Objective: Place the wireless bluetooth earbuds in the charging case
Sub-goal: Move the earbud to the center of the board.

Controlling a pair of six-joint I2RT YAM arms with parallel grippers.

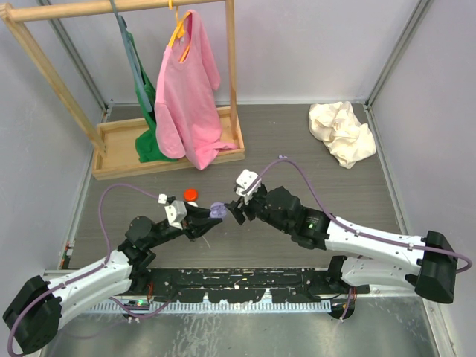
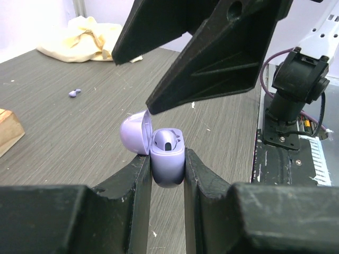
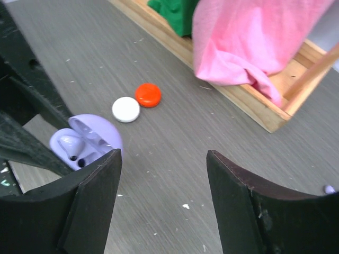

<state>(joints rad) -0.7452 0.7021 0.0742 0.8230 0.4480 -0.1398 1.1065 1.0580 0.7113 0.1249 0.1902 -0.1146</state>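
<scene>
- Grey wood-grain tabletop point(image 1: 312, 186) with pale walls round it. A wooden clothes rack point(image 1: 171, 158) at the far left holds a pink shirt point(image 1: 186, 97) and a green garment point(image 1: 146, 137). A crumpled cream cloth point(image 1: 342, 132) sits at the far right.
- The left tool point(image 2: 167, 159) is clamped on the small lilac plastic charging case point(image 2: 168, 173). It holds the case upright around mid-table, lid flipped open and mouth facing up.
- The right tool point(image 3: 163, 156) is spread wide with nothing in it, hovering just above and to the right of the case.
- Key bit imo: one tiny lilac seated earbud point(image 2: 167, 142) is already in the case, and the socket beside it looks empty. The loose lilac earbud point(image 2: 74, 93) lies on the tabletop well apart from the case, off toward the far right on the cream cloth side.
- The right arm looks nearer to it, so I'd guess that arm fetches it while the left one holds the case. It's too small to tell which way its stem points.
- Count: one lilac case and two lilac buds (one in, one out). There's also one round white plastic cap point(image 3: 126, 109) and one round red plastic cap point(image 3: 148, 94), side by side just far-left of the lilac case. I can't see any red or white buds.
</scene>
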